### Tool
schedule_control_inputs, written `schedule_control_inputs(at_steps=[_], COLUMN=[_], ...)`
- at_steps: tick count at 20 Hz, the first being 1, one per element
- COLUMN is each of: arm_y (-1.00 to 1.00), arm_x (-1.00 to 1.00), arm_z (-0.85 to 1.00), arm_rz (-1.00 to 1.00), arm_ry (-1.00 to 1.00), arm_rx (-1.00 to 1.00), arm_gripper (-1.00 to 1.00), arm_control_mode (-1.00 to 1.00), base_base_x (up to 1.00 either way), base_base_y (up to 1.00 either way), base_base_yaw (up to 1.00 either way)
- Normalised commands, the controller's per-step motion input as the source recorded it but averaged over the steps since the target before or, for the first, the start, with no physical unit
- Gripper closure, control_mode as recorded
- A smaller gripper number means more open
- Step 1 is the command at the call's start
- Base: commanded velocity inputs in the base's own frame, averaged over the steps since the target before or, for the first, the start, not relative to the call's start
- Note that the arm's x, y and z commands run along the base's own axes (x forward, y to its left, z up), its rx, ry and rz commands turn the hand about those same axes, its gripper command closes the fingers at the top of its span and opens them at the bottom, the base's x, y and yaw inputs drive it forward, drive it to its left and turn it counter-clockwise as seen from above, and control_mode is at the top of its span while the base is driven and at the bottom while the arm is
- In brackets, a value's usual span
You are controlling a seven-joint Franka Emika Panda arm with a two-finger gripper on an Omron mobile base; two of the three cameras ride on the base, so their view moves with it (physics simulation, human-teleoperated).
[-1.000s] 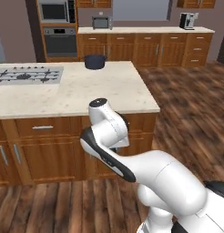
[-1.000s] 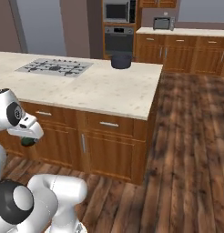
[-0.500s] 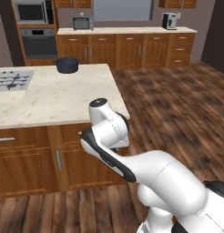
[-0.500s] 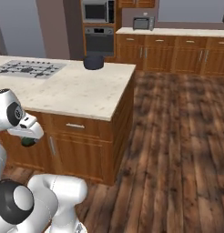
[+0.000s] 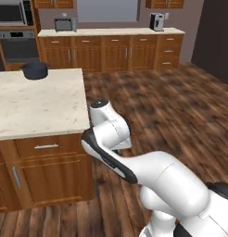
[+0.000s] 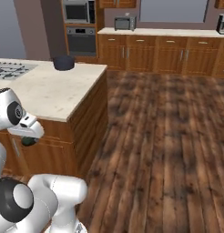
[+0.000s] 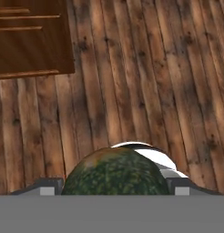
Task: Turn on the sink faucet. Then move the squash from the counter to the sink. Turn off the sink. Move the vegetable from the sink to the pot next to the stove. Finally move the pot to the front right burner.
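Tool [image 7: 114, 193] clenched around the dark green squash [image 7: 116, 173], above wooden floor [image 7: 132, 82].

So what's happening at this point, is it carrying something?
Yes. The white arm is tucked low beside the kitchen island, and the hand view shows the dark green squash sitting right at the gripper, over bare wooden floor. In the right base view the same green ball hangs under the hand. A dark pot stands on the far end of the island counter, with part of the stove beyond it.
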Motion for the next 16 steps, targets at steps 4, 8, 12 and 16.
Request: schedule_control_inputs(at_steps=[4,8,12,16], arm_y=[0.00,0.00,0.00,0.00], arm_x=[0.00,0.00,0.00,0.00], arm_z=[0.00,0.00,0.00,0.00], arm_rz=[0.00,0.00,0.00,0.00], arm_ry=[0.00,0.00,0.00,0.00], arm_rx=[0.00,0.00,0.00,0.00], arm_gripper=[1.00,1.00,1.00,1.00], arm_control_mode=[1.00,1.00,1.00,1.00], base_base_x=[0.36,0.48,0.64,0.81], base_base_y=[-0.88,-0.81,-0.74,-0.63], base_base_yaw=[-0.03,-0.01,0.00,0.00])
